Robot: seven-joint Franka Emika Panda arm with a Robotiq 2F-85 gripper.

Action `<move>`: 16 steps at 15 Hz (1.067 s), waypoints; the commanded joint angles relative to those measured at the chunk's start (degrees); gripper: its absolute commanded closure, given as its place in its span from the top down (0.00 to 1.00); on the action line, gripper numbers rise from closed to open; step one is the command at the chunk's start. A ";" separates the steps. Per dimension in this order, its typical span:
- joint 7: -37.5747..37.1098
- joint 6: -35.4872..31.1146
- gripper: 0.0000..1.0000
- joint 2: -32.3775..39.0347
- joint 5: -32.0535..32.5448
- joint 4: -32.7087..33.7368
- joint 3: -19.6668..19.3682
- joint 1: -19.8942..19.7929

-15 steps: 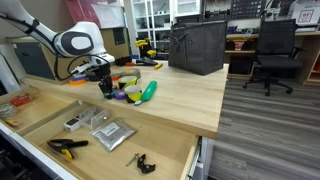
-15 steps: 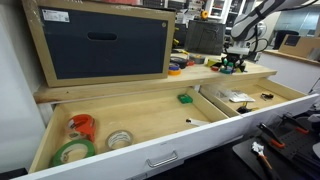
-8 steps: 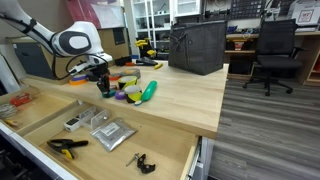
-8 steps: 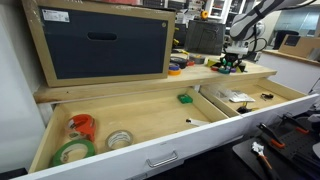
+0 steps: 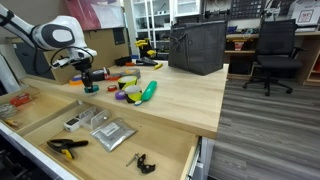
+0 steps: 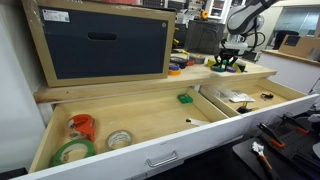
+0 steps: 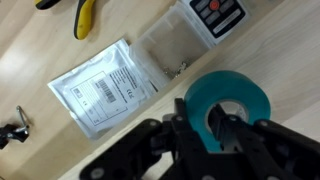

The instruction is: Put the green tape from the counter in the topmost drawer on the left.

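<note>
Now, the black gripper (image 7: 205, 128) has its fingers clamped on the wall of the small green ring-shaped tape roll (image 7: 228, 84), pinned between them over the counter beside the wide wooden drawer (image 7: 280, 60) holding a silver packet (image 7: 108, 88), so a slip from that thin pinch could land it in the wrong drawer.

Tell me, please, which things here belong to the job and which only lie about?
Job: small green ring-shaped tape roll, held in the shut black gripper; pale wooden counter; shallow light-wood left drawer.
Lying about: flat silver packet; clear plastic box; black-and-yellow clamp; long teal tube.
</note>
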State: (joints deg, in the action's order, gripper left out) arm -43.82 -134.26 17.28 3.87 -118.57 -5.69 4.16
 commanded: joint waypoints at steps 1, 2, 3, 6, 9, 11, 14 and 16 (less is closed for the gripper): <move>-0.43 1.45 0.07 -5.03 2.60 -3.56 1.86 2.74; -0.91 1.11 0.07 -5.69 3.28 -4.14 2.56 3.57; -1.70 0.49 0.07 -6.28 3.94 -4.84 3.29 4.40; -4.89 -0.40 0.07 -7.30 5.10 -5.85 5.61 6.68; -6.42 0.96 0.07 -7.69 4.07 -6.11 7.97 7.92; -5.41 0.46 0.27 -5.49 4.04 -4.44 8.25 7.40; -5.80 0.46 0.27 -5.55 4.04 -4.69 8.48 7.63; -5.80 0.46 0.27 -5.60 4.04 -4.75 8.39 7.50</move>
State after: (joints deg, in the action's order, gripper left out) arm -49.58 -133.90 11.69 7.82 -123.37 2.28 12.08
